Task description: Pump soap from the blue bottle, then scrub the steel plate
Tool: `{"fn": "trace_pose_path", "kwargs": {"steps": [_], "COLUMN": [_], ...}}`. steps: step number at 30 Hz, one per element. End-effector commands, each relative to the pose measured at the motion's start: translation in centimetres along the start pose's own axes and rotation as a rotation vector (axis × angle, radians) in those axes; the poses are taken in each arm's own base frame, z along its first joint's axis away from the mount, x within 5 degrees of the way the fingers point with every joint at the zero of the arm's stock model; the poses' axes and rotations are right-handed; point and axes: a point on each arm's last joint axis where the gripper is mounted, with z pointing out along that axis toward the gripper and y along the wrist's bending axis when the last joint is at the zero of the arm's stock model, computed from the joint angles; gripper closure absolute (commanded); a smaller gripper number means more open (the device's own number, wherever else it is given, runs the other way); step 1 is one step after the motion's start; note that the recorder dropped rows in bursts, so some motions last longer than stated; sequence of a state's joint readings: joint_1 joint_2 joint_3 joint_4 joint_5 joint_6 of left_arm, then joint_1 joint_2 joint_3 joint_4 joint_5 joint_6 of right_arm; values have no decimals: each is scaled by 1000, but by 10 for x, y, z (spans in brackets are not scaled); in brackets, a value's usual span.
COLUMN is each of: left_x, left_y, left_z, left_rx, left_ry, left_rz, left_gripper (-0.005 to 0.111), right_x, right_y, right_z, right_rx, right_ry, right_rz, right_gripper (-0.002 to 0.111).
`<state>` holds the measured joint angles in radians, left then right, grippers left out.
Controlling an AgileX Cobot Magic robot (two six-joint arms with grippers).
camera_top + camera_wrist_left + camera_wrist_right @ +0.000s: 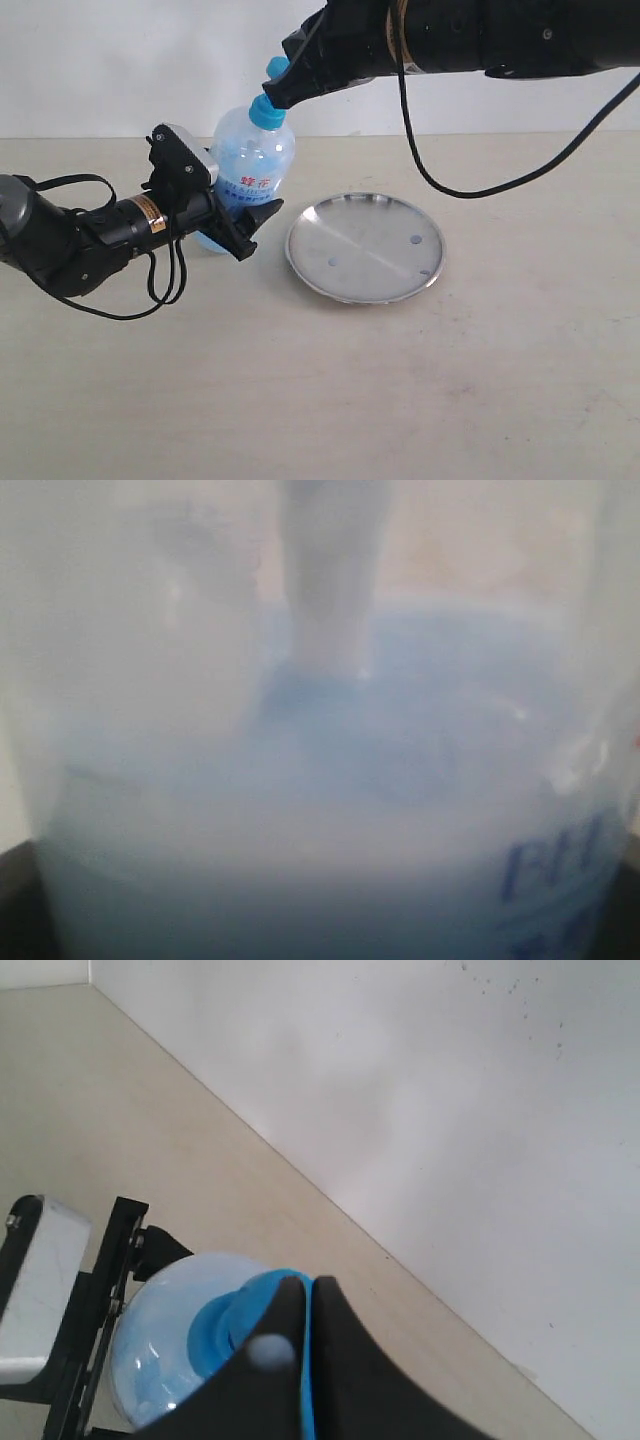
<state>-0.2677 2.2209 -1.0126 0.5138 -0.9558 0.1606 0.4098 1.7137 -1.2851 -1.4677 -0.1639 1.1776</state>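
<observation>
**Left tool point(246, 222) clamps blue bottle point(253, 155); right tool point(283, 92) sits on its pump**

The left tool is closed on the lower body of the blue bottle. One black finger point(258, 214) lies across the front of the bottle below the red lettering, and the other is hidden behind it. The bottle leans, with its top tipped away from the left arm and toward the right tool. The left tool covers part of its base, so I cannot tell whether it rests on the worktop point(320, 400).

From the left wrist, the clear wall of the bottle fills the view. It is very close and blurred, with pale blue soap point(300, 850) in the lower part and the pale pump tube point(328, 590) running down into it.

The right tool reaches in from above, its tips touching the bright blue pump head point(275, 70) just over the collar. In the right wrist view its two fingers point(345, 1360) are drawn together, with only a thin slit between them. The pump head point(230, 1325) and the rounded shoulder of the bottle point(160, 1350) lie right beneath them. The black frame of the left tool point(100, 1290) shows beside the bottle.

The steel plate point(365, 235) lies flat on the worktop just beyond the left tool's fingertips, on the side away from its arm and below the right tool. It is near the bottle but not touching it. A few small dark spots mark its shiny face.

A black cable point(420, 160) hangs in a loop from the right arm over the worktop behind the plate.
</observation>
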Motion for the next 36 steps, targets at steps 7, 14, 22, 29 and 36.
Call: {"fn": "trace_pose_path", "kwargs": {"steps": [7, 14, 22, 29, 36], "left_x": [6, 6, 5, 5, 4], "left_y": [-4, -4, -4, -4, -4], "left_z": [1, 1, 1, 1, 1], "left_rx": [15, 15, 18, 18, 17], "left_ry": [47, 47, 35, 34, 26], "left_rz": [9, 9, 12, 12, 12], "left_gripper": [103, 103, 103, 103, 103], "right_x": [14, 18, 29, 40, 43], "right_y": [2, 6, 12, 14, 14], "right_z": [22, 26, 35, 43, 45], "right_rx": [-31, -64, -109, -111, -112], "right_ry": [31, 29, 53, 86, 94], "right_rz": [21, 72, 129, 178, 186], "right_gripper": [108, 108, 108, 108, 108]}}
